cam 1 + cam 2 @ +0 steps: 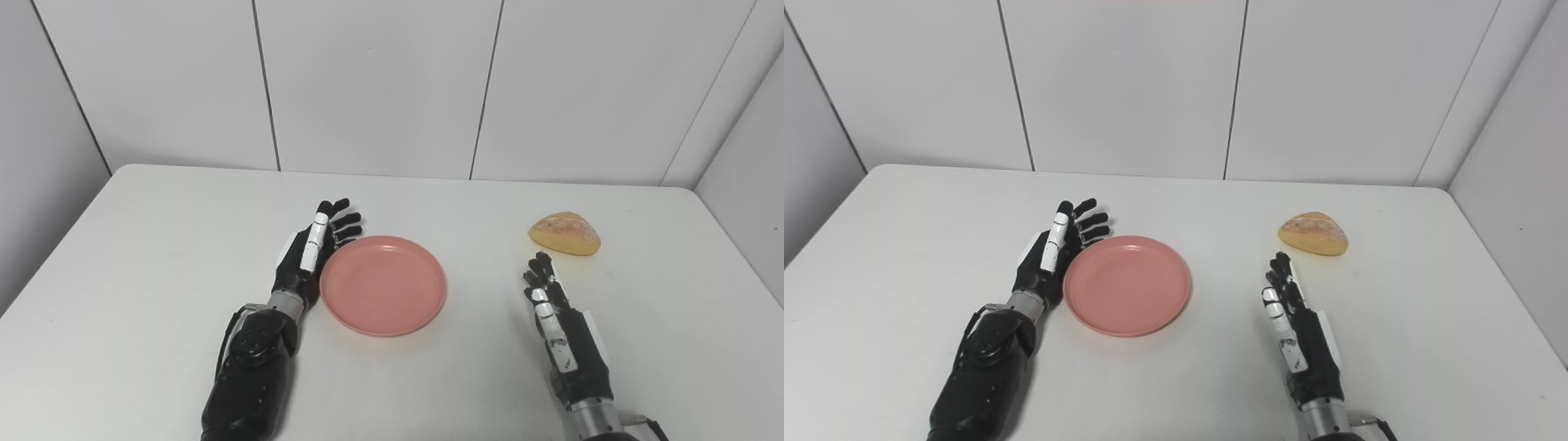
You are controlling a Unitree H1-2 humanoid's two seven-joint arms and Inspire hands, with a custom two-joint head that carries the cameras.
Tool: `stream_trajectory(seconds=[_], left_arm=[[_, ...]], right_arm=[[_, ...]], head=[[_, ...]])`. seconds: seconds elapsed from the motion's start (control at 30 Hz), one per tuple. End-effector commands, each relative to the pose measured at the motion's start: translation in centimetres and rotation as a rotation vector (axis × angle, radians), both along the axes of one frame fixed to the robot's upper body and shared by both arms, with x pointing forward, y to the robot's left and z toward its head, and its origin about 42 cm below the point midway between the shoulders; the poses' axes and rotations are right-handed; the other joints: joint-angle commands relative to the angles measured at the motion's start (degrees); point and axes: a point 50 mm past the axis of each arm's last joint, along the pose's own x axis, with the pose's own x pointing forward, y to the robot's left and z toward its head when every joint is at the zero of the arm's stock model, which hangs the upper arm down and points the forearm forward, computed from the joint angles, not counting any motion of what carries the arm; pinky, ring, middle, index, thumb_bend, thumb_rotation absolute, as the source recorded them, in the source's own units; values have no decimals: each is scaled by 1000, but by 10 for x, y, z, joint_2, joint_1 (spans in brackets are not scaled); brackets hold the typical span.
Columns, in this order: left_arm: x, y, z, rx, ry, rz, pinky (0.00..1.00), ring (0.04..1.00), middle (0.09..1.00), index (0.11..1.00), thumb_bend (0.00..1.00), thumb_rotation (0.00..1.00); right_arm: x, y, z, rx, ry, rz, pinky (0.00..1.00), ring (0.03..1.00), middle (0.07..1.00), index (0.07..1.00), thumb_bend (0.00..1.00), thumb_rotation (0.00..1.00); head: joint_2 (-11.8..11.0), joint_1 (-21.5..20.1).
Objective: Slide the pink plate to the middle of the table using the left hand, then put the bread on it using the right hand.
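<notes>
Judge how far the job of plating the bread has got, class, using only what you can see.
Done, apparently: the pink plate lies near mid-table. In hand: the left hand, open, rests against its left rim. Left: the bread lies on the table, off the plate; the right hand, open, sits just short of it, holding nothing.

I have the left hand (312,248) out toward the middle, set on edge with the palm facing right and the fingers (343,218) stretched apart, holding nothing. My right hand (1295,315) sits nearer on the right side, fingers straight, pointing away, empty too.
</notes>
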Motion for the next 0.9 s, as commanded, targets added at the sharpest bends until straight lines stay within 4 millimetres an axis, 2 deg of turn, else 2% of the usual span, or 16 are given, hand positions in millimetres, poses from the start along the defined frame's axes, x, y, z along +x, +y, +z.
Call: stream_trajectory(seconds=[0.0, 0.3, 0.47, 0.87], left_arm=[[2, 8, 17, 13, -52, 0, 817, 811, 829, 857, 732, 1000], [-21, 17, 23, 61, -72, 24, 835, 849, 862, 884, 738, 1000], [-34, 20, 23, 47, -74, 35, 935, 927, 925, 942, 750, 1000], [-62, 27, 14, 26, -57, 74, 999, 998, 996, 998, 721, 1000]], right_arm=[[7, -1, 16, 9, -65, 5, 1000, 980, 985, 1000, 557, 855], [10, -6, 16, 10, -61, 1, 1000, 978, 981, 998, 563, 844], [11, -8, 15, 7, -62, 1, 1000, 977, 980, 997, 564, 856], [15, -15, 11, 8, -58, -7, 1000, 975, 977, 988, 583, 835]], head=[[0, 3], [1, 16], [0, 19], [-12, 20]])
